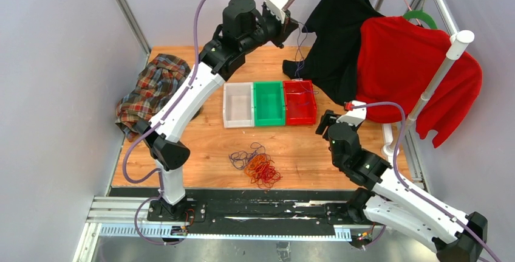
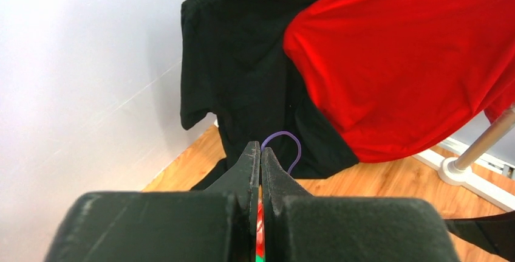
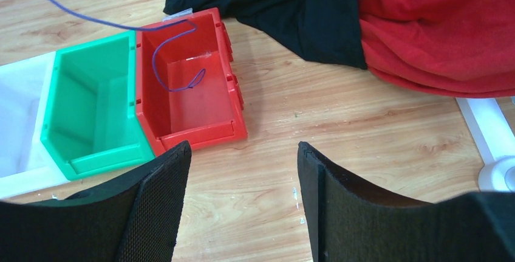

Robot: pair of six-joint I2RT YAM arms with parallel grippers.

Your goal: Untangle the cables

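A tangle of red, orange and purple cables (image 1: 258, 166) lies on the wooden table near the front. My left gripper (image 1: 296, 26) is raised high at the back, shut on a purple cable (image 1: 302, 49) that hangs down into the red bin (image 1: 300, 101). In the left wrist view the jaws (image 2: 261, 149) are closed with the purple cable's loop (image 2: 291, 140) sticking out at the tips. In the right wrist view the cable's (image 3: 159, 70) lower end lies in the red bin (image 3: 237, 92). My right gripper (image 1: 324, 125) (image 3: 243, 152) is open and empty above bare table, right of the bins.
A white bin (image 1: 237, 105) and a green bin (image 1: 269, 103) stand left of the red one. A plaid cloth (image 1: 152, 89) lies at the left edge. A black shirt (image 1: 340, 31) and a red sweater (image 1: 413, 67) hang on a white rack (image 1: 437, 73) at the back right.
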